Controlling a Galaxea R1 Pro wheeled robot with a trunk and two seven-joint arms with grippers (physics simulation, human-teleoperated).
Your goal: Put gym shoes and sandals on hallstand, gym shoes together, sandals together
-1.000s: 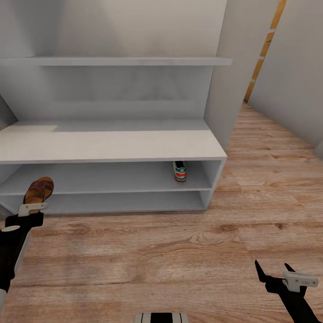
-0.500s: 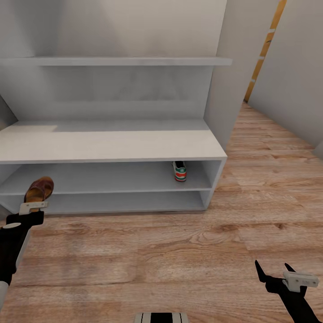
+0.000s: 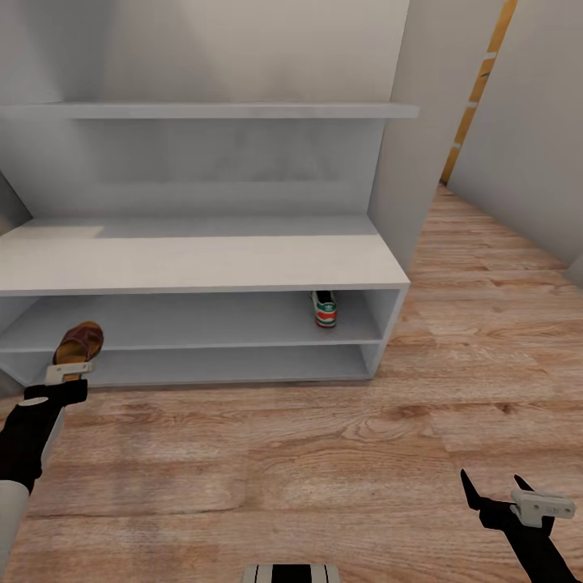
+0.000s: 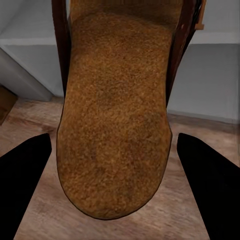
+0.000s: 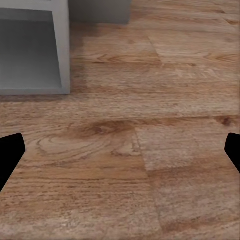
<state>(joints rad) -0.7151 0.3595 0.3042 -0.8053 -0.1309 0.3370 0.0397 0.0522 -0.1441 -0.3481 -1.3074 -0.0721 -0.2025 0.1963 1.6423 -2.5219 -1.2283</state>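
Carried a little lower and closer to the rack than a second ago, the brown sandal (image 3: 78,342) now sits level with the front edge of the upper shelf at the far left end of the hallstand (image 3: 194,267), while the camera and everything else hold their places. Nearest the robot, the right gripper (image 3: 495,495) hangs low over the corridor floor (image 3: 324,453) with its fingers spread apart and nothing between them, parked clear of the work; its wrist camera looks down at bare planks and the rack's right end panel. On the opposite side the left gripper (image 3: 66,374) carries the sandal by its heel end, toe pointing toward the shelves, a hold that suits sliding it in sole-down; in the left wrist view the tan footbed (image 4: 117,115) runs straight out between two dark fingers (image 4: 22,175) that stand apart on either side of it, and whether they actually press the sole cannot be told from that picture. Farther back, one gym shoe (image 3: 324,309) already rests on the upper shelf near the right end, well apart from the sandal, apparently leaving room beside it for its mate. Beyond, a thin wall shelf (image 3: 210,111) spans the grey wall above the rack
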